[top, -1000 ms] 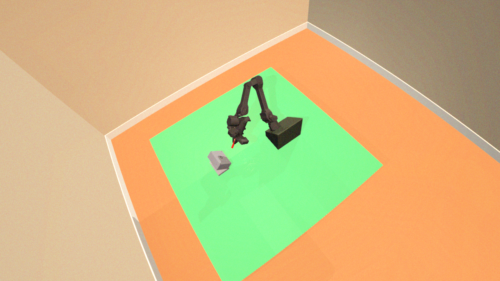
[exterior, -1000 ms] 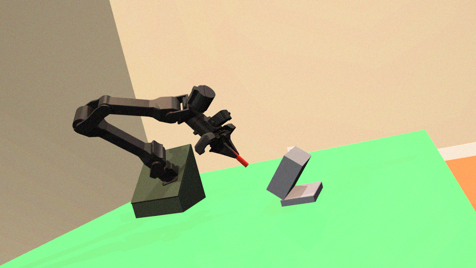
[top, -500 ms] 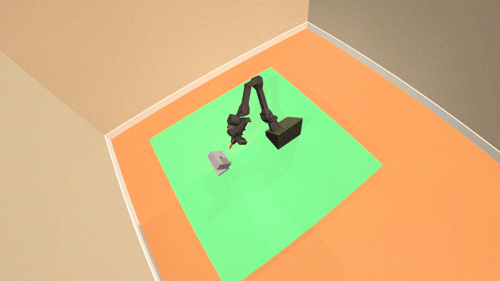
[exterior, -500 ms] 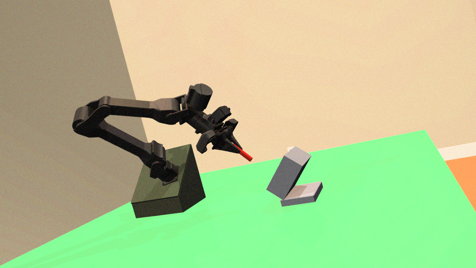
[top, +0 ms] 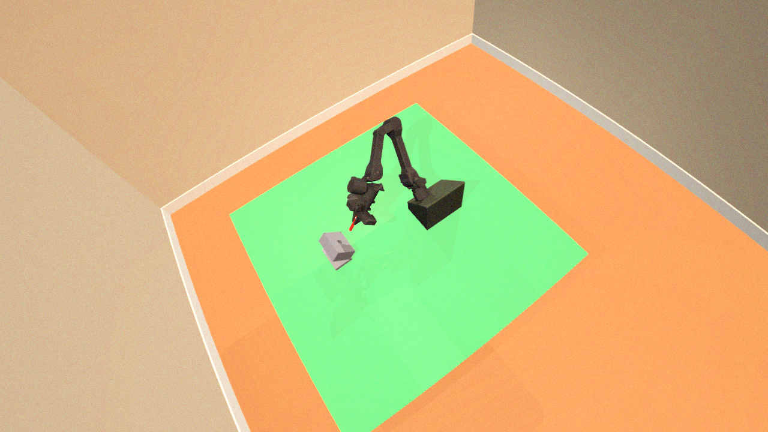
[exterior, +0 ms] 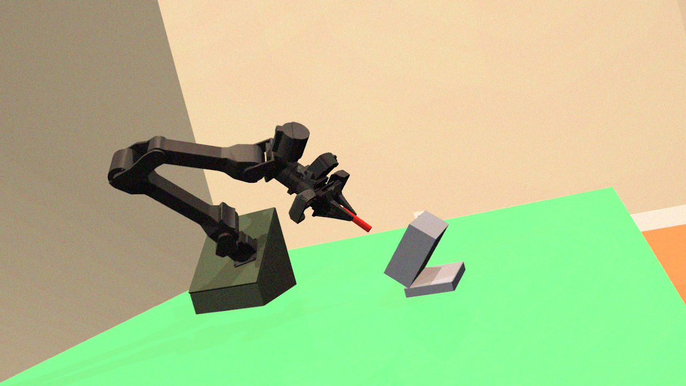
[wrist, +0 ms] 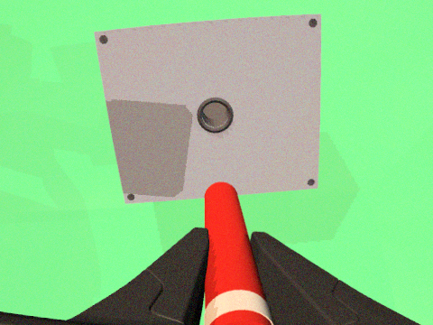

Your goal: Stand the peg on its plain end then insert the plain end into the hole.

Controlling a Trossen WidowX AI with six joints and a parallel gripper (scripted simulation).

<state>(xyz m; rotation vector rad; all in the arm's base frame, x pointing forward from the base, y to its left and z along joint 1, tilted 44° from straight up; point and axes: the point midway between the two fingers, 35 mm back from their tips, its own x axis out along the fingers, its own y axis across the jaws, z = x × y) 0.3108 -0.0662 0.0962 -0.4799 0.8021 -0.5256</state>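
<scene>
Green tabletop carrying a dark base block and, well apart from it, a grey sloped panel on a small foot. Above, between the two, dark arm reaching out with fingers clamped on a red peg, held in the air clear of the tabletop and short of the panel. Seen from the wrist: plain end forward, tip just below the hole and roughly in line with it left to right. Judged as the approach stage of insertion. To do it well: raise the aim slightly until tip covers the hole, match the peg's axis to the panel's tilt before closing the gap, then advance slowly and straight, keeping the grip firm so the peg cannot pivot on the rim. Peg itself: slim, smooth, bright red cylinder, with a white band near the rear end, behind the grip.
</scene>
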